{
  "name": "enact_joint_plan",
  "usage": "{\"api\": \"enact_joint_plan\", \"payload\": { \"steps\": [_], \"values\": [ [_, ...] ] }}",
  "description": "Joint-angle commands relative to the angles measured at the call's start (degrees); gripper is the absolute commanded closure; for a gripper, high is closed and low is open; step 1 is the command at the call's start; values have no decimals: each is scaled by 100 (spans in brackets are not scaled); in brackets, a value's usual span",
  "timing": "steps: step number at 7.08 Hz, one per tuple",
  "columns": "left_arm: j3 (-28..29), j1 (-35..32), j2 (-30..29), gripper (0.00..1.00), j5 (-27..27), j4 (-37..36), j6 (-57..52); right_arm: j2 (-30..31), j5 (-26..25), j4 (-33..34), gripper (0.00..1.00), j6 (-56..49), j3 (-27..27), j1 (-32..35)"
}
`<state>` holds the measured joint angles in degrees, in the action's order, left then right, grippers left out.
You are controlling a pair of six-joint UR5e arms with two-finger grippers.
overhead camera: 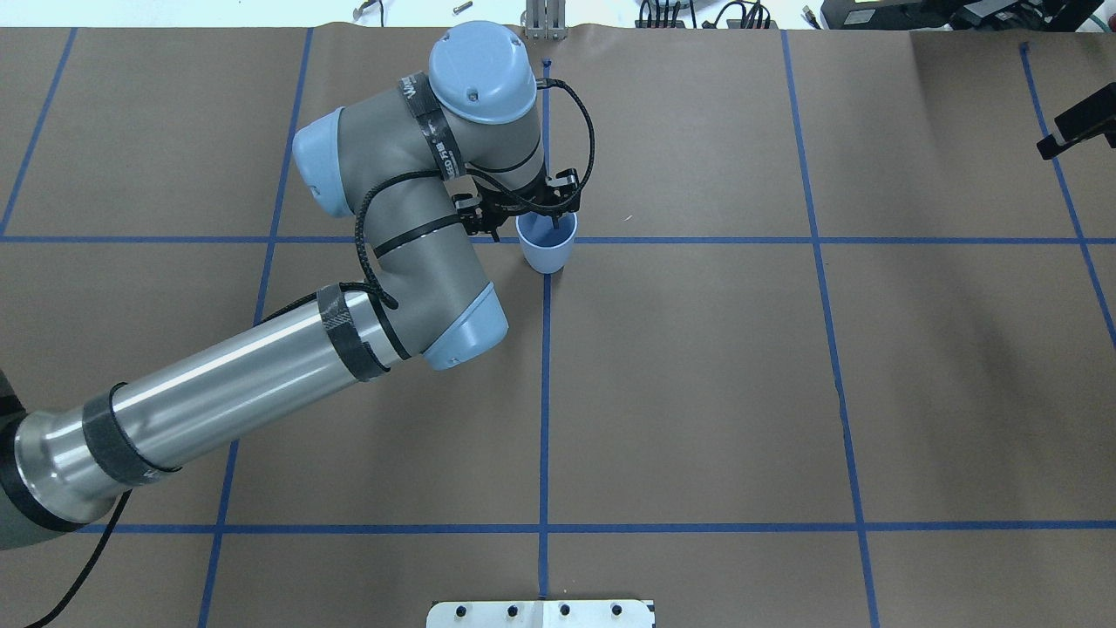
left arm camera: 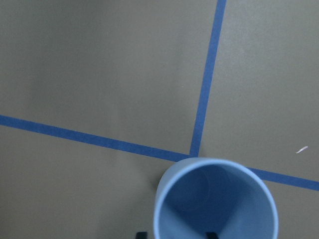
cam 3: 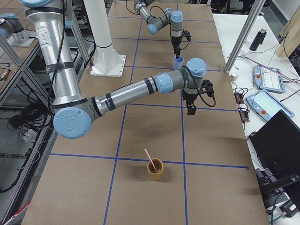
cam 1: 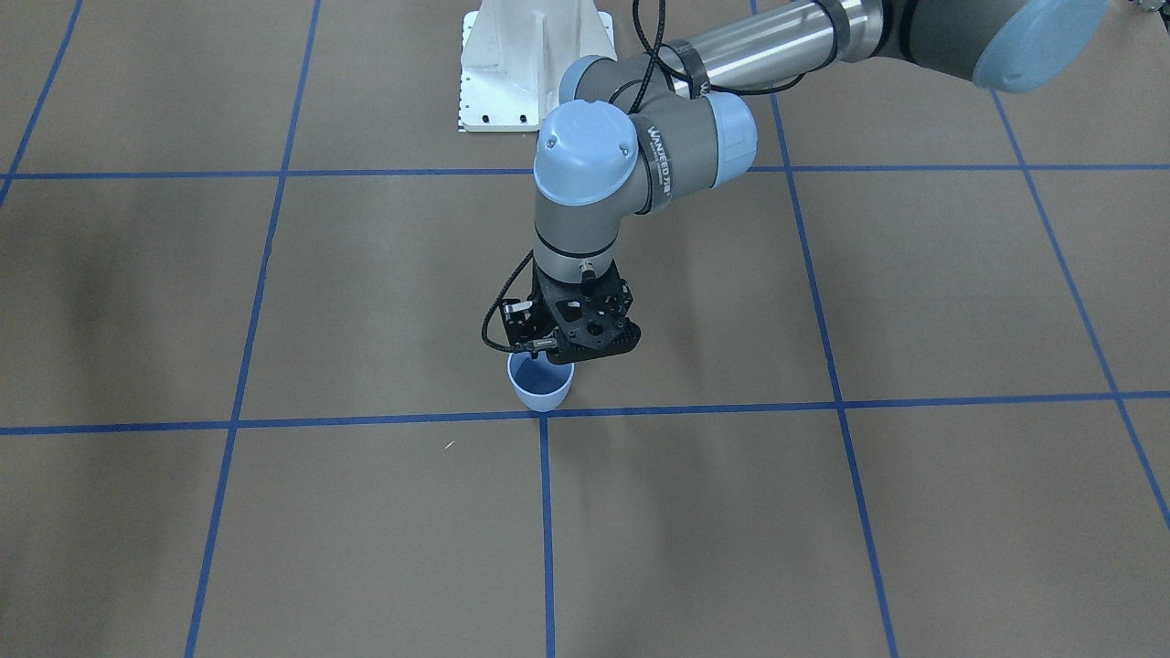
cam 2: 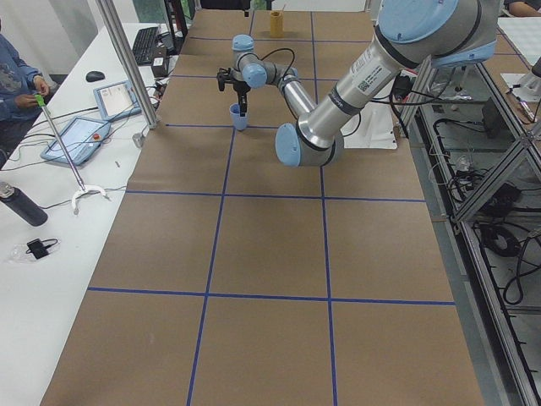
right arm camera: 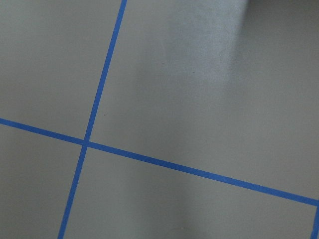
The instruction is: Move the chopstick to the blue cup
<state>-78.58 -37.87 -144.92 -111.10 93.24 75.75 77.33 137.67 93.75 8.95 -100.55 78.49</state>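
Chopstick (cam 3: pixel 148 157): leans in tan cup (cam 3: pixel 155 174), well apart from blue cup (cam 1: pixel 541 384); left gripper (left arm camera: pixel 177 234) fingers apart above blue cup, right gripper (cam 3: pixel 190 110) open; best pinched by exposed upper end, lifted straight.

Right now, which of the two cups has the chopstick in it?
The orange-brown cup, with the pink chopstick leaning out of it. The blue cup under the left gripper looks empty.
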Motion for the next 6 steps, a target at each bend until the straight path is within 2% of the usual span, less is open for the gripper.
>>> {"api": "enact_joint_plan", "payload": {
  "steps": [1, 2, 3, 5, 6],
  "values": [
    [-1536, -237, 863, 2, -17, -732, -662, 97, -21, 3, 0, 106, 0, 392],
    [-2329, -412, 1600, 2, -43, -824, -1111, 455, -21, -5, 1, 11, -87, 805],
    [-2624, -518, 2034, 2, -43, -772, -1515, 998, -12, 3, 1, -225, -375, 1122],
    [-2908, -599, 2301, 2, -235, -789, -1546, 2325, -64, -14, 1, -1305, -589, 1528],
    [-2874, -572, 2310, 2, -306, -790, -1485, 2618, -447, -275, 1, -1265, -615, 1521]
  ]
}}
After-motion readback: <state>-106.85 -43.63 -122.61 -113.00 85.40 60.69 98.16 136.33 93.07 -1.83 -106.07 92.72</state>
